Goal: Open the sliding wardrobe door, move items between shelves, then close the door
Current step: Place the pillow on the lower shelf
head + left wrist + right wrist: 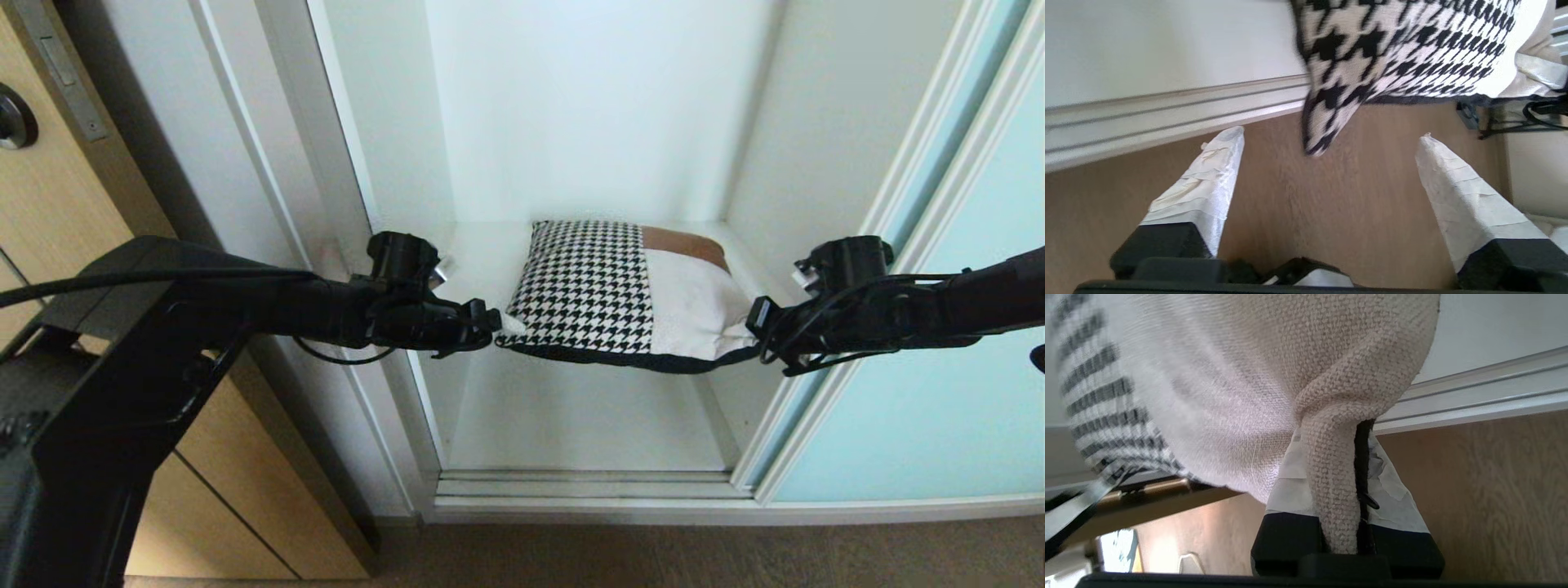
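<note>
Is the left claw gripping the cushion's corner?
No: the left gripper has its jaws spread wide, and the cushion corner hangs free between them, touching neither.

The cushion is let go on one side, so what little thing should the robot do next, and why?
Probably close the left gripper on the houndstooth corner. The right gripper's fingers are shut on the cushion by its cream corner, while the left gripper is open, clear of the houndstooth corner. The cushion seems mostly on the shelf, its front edge overhanging, so holding both corners should steady it.

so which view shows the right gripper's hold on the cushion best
The right wrist view: the right gripper is shut on the cushion corner. The head view shows it small at the edge; the left wrist view barely shows it.
</note>
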Controlling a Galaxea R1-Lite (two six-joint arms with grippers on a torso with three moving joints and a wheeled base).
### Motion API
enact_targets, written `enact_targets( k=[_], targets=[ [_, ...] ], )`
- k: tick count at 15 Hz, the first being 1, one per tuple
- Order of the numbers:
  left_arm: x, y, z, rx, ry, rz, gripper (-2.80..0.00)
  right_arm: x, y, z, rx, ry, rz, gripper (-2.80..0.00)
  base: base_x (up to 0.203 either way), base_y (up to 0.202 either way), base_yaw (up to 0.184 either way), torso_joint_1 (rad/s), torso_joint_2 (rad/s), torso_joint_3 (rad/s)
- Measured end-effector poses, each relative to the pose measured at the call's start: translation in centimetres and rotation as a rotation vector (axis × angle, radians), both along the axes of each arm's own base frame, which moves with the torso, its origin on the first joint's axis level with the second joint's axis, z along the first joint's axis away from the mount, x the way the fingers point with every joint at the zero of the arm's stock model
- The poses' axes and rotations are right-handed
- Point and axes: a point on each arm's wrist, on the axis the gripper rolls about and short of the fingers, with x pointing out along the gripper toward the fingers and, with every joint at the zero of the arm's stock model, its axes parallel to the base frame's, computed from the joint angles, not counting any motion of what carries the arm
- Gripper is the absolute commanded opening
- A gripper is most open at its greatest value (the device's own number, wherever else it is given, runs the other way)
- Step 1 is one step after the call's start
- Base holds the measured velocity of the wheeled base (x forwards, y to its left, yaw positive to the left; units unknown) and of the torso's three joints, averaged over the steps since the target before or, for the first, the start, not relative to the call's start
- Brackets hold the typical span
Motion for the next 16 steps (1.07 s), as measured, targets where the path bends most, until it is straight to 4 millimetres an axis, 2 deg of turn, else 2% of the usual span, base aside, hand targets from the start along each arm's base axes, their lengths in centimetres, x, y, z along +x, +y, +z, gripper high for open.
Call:
enact_targets(
  k=[3, 6, 12, 16],
  targets=[
    [1.2, -0.9, 0.5, -0.047, -0.036, -0.057, 0.0, -0.8, 0.2, 1.1, 0.004, -0.009, 0.011, -2.8, 0.0, 0.0, 0.0, 0.0, 0.0, 0.0],
    [2.2, -2.5, 0.4, -0.064, -0.076, -0.088, 0.0, -1.1, 0.4, 1.2, 0.011, -0.006, 0.025, -2.8, 0.0, 0.0, 0.0, 0.0, 0.0, 0.0],
    [3.7, -3.4, -2.5, -0.068, -0.104, -0.096, 0.0, -1.4, 0.5, 1.2, 0.029, -0.001, 0.053, -2.8, 0.0, 0.0, 0.0, 0.0, 0.0, 0.0],
    [4.1, -3.4, -3.4, -0.074, -0.115, -0.093, 0.0, -1.5, 0.4, 1.1, 0.013, -0.003, 0.064, -2.8, 0.0, 0.0, 0.0, 0.0, 0.0, 0.0]
  ],
)
